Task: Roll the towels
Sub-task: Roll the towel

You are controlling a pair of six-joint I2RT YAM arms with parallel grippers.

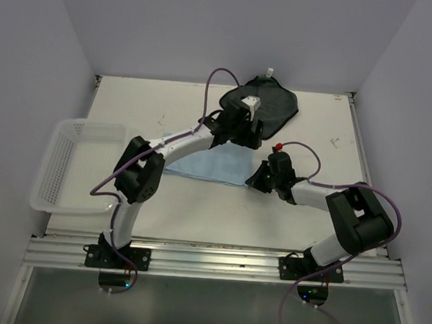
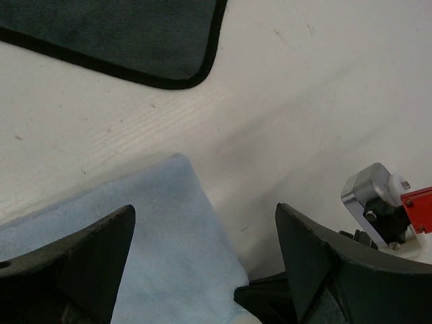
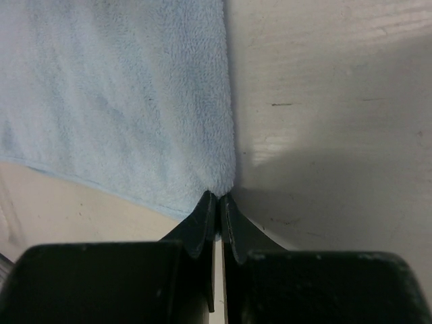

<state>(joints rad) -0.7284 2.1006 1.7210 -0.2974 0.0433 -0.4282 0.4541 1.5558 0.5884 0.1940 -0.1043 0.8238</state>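
The top view looks down from above and behind the arm bases, at the bottom of its frame, and takes in the whole table (image 1: 162, 210). The left wrist view sits close over the table, its left claw (image 2: 204, 216) along the lower edge. The right wrist view is nearer still, its right claw (image 3: 217, 199) at bottom centre. All three share the light blue towel (image 1: 208, 167); the top and left wrist views share the dark towel (image 1: 274, 107).

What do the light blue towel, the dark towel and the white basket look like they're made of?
The light blue towel: soft fleecy microfibre, likely; fuzzy matte nap. The dark towel: similar short-pile cloth with stitched black edging. The white basket: probably plastic; rigid perforated mesh walls.
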